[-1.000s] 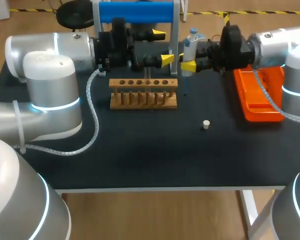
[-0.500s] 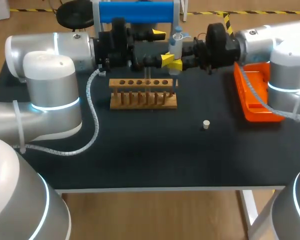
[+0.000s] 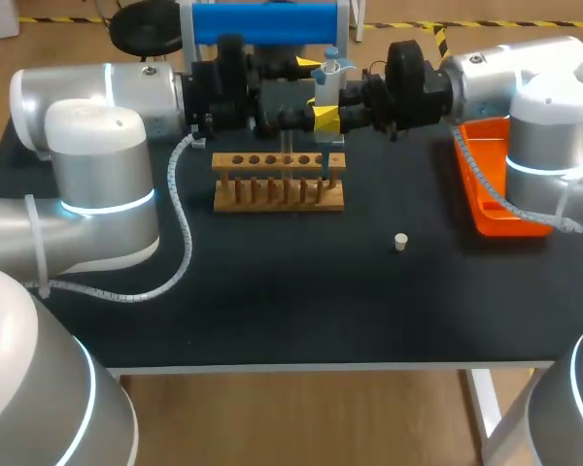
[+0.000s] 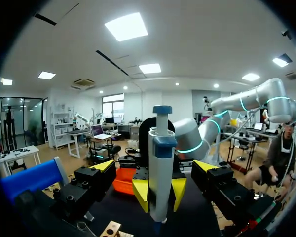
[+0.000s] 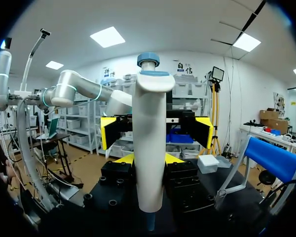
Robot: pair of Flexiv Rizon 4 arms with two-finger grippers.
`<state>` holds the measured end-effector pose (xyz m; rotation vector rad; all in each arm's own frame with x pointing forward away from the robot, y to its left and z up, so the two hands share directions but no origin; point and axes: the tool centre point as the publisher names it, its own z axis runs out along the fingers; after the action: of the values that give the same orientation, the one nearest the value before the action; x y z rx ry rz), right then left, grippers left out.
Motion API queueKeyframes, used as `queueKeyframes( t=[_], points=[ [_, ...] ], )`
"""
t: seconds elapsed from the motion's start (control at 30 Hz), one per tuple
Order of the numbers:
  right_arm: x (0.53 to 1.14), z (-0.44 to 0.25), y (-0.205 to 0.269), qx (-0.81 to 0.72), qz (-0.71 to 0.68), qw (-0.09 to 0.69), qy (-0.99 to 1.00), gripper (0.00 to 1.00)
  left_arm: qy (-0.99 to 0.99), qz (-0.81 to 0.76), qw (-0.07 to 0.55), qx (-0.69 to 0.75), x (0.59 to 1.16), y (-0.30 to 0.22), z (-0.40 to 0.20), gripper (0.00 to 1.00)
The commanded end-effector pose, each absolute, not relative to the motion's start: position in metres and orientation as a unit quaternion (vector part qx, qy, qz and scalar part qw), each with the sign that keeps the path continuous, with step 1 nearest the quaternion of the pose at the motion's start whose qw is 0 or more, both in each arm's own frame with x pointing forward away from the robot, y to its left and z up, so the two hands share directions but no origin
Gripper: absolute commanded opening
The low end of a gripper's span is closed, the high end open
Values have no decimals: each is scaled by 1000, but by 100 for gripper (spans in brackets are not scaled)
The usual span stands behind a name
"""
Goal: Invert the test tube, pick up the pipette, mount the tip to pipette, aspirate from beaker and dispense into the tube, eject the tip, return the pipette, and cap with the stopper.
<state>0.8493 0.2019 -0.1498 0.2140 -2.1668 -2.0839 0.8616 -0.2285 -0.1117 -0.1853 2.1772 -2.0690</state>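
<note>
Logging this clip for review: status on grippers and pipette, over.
Right gripper shut on pipette, upright near rack. Left gripper open, facing it. Stopper loose on table. Nothing in the way.

The right hand (image 5: 148, 159) grips a white plastic pipette (image 5: 149, 143) upright, with one yellow-tipped finger pressed to each side of the barrel. The pipette's blue-grey plunger button (image 5: 148, 60) is at the top and its narrow end points down over the black bench (image 5: 227, 197). Straight ahead, the left hand (image 5: 157, 129) faces it, yellow tips spread well wide of the barrel and touching nothing. Its grey arm (image 5: 84, 89) curves away behind. Beside the right hand, a blue bar (image 5: 274, 155) sits on a pale frame.
</note>
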Motion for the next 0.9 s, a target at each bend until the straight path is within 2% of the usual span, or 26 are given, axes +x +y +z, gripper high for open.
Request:
queueKeyframes(
  t=[0.03, 0.17, 0.2, 0.23, 0.27, 0.5, 0.53, 0.6, 0.9],
  points=[
    [848, -151, 206, 69, -690, 63, -718, 0, 720, -688, 68, -62, 861, -230, -113, 100],
    [847, -153, 207, 67, -689, 63, -719, 0, 720, -688, 68, -62, 861, -230, -113, 100],
    [847, -154, 207, 67, -689, 63, -719, 0, 720, -688, 68, -62, 861, -230, -113, 92],
    [847, -154, 207, 66, -690, 63, -718, 0, 720, -688, 68, -62, 861, -230, -113, 58],
    [847, -154, 207, 65, -690, 63, -718, 0, 720, -688, 68, -62, 861, -230, -113, 49],
    [847, -155, 209, 62, -691, 63, -717, 0, 720, -688, 68, -62, 861, -230, -113, 40],
    [847, -155, 209, 62, -692, 64, -717, 0, 720, -688, 68, -62, 861, -230, -113, 34],
    [847, -155, 210, 61, -692, 64, -717, 0, 720, -688, 68, -62, 861, -230, -113, 0],
    [848, -155, 210, 62, -691, 64, -718, 0, 720, -688, 68, -62, 861, -230, -113, 0]
  ],
)
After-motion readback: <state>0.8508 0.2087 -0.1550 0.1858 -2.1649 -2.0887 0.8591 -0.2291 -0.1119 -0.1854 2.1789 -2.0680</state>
